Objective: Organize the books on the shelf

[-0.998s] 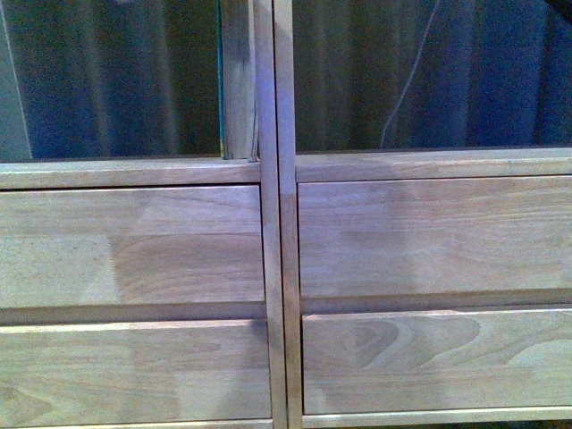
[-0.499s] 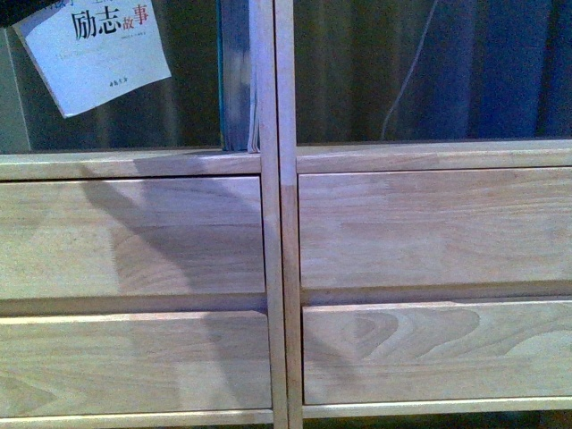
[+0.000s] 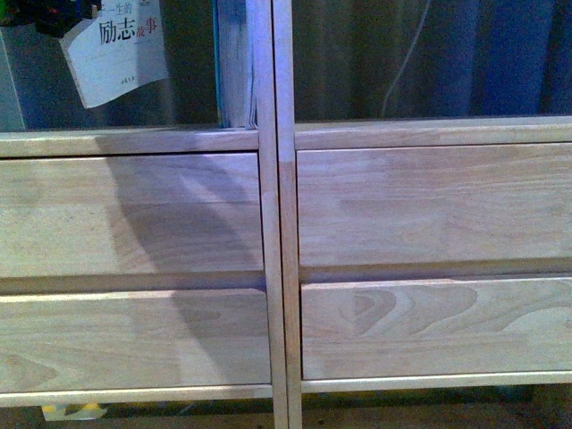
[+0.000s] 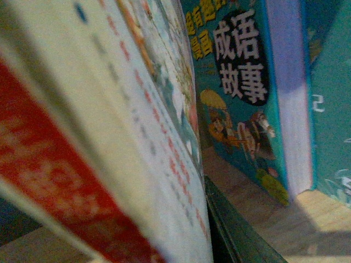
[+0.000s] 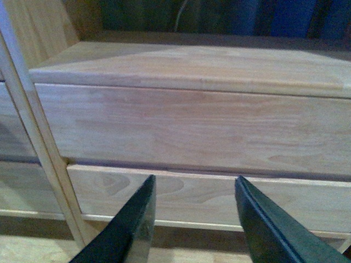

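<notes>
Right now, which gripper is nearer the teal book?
Left. The left gripper, holding the white paperback, is near the teal book; the right gripper faces drawer fronts lower down.

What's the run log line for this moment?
left hand: grips white paperback, tilted, shelf left compartment | teal book: upright at divider | right hand: open, facing drawers

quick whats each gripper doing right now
Left gripper: shut on thin white paperback with dark Chinese characters.
Right gripper: open, holding nothing.
</notes>
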Robot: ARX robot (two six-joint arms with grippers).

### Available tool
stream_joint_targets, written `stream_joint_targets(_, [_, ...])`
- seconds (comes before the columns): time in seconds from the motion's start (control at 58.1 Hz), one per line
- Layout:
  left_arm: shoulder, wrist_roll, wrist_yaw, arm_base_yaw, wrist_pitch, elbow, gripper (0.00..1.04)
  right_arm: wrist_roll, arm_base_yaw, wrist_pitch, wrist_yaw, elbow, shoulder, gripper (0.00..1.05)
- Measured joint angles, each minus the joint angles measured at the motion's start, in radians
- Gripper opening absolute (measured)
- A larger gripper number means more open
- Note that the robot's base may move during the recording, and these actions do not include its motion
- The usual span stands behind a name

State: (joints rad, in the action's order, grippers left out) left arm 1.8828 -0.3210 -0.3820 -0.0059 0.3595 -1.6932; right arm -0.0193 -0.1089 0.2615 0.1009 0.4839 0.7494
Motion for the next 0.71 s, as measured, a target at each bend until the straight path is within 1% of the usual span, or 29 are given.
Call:
stream_joint_targets(0.155, [0.099, -0.064, 0.077, -0.026, -0.101, -0.15, 0.08, 0.006, 0.025, 0.042, -0.025, -0.108, -0.067, 0.15])
stream_joint_targets(0.172, [0.109, -0.074, 0.086, -0.029, -0.111, -0.165, 0.08, 0.006, 0.04, 0.045, -0.051, -0.122, -0.077, 0.11])
stream_joint_targets(0.224, [0.147, -0.111, 0.114, -0.045, -0.142, -0.219, 0.08, 0.006, 0.079, 0.055, -0.092, -0.158, -0.099, 0.03])
stream_joint_targets(0.292, [0.185, -0.148, 0.14, -0.063, -0.159, -0.263, 0.08, 0.008, 0.1, 0.064, -0.094, -0.195, -0.124, 0.03])
stream_joint_targets(0.396, [0.225, -0.206, 0.174, -0.093, -0.173, -0.305, 0.07, 0.008, 0.105, 0.074, -0.099, -0.241, -0.159, 0.03])
stream_joint_targets(0.533, [0.251, -0.278, 0.226, -0.139, -0.193, -0.327, 0.07, 0.008, 0.106, 0.078, -0.101, -0.291, -0.204, 0.03])
stream_joint_targets(0.705, [0.262, -0.319, 0.29, -0.169, -0.209, -0.343, 0.07, 0.008, 0.107, 0.077, -0.101, -0.339, -0.259, 0.03])
